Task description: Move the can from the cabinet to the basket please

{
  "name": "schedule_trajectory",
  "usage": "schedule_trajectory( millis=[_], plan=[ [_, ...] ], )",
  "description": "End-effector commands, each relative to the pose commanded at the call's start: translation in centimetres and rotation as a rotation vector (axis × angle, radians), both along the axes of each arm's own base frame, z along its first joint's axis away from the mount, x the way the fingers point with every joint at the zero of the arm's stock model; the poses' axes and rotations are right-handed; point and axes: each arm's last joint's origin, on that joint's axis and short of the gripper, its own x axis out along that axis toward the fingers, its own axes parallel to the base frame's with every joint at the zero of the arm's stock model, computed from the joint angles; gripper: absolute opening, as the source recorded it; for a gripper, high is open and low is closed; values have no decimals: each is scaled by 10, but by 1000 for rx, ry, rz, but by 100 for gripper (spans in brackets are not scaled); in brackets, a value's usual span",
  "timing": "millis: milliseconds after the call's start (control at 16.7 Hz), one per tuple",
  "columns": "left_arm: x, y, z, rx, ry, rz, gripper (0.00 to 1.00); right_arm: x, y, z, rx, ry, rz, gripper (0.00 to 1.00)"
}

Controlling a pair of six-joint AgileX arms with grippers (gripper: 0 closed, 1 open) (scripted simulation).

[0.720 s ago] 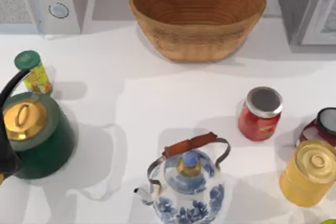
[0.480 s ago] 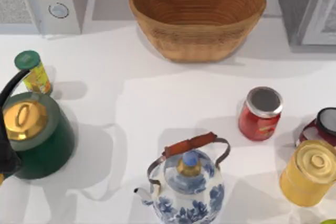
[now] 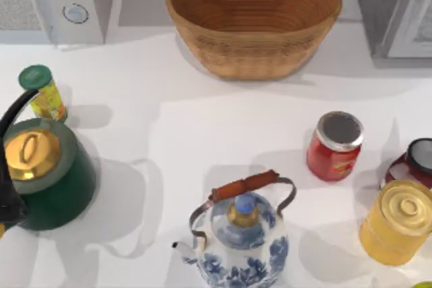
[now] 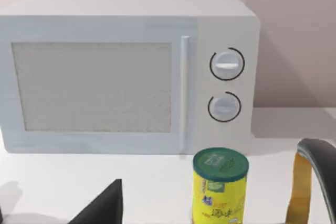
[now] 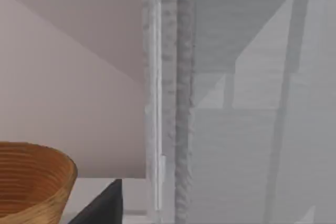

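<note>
The can is visible. The grey cabinet (image 3: pixel 378 5) stands at the table's back right, its pale white-framed door (image 3: pixel 420 21) at the edge of the top view. In the right wrist view the cabinet (image 5: pixel 252 108) looms close, with a dark part of my right gripper (image 5: pixel 102 205) before it. The tan wicker basket (image 3: pixel 253 21) sits at the back middle with nothing in it, and its rim (image 5: pixel 31 156) also shows from the right wrist. A dark part of my left gripper (image 4: pixel 102 205) faces the microwave at the left.
A white microwave (image 3: pixel 54 1) stands back left. A yellow container with a green cap (image 3: pixel 42 92) and a green kettle (image 3: pixel 44 170) are on the left. A blue-white teapot (image 3: pixel 239 234) is at front middle. A red jar (image 3: pixel 335 145), a yellow tin (image 3: pixel 398 222) and a dark red cup (image 3: pixel 413 161) are on the right.
Faint shadows have shifted on the table around the red jar and the yellow tin. None of the objects has moved.
</note>
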Motion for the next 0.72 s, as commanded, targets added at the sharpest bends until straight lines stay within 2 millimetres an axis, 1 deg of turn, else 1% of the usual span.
schedule_trajectory(
  millis=[180, 420, 540, 720],
  plan=[
    [0, 0, 0, 0, 0, 0, 100, 20, 5, 63, 0, -3, -1, 100],
    [0, 0, 0, 0, 0, 0, 100, 58, 16, 132, 1, -2, -1, 100],
    [0, 0, 0, 0, 0, 0, 100, 79, 22, 158, 1, -1, -1, 100],
    [0, 0, 0, 0, 0, 0, 100, 106, 31, 186, 2, -1, -1, 100]
  ],
)
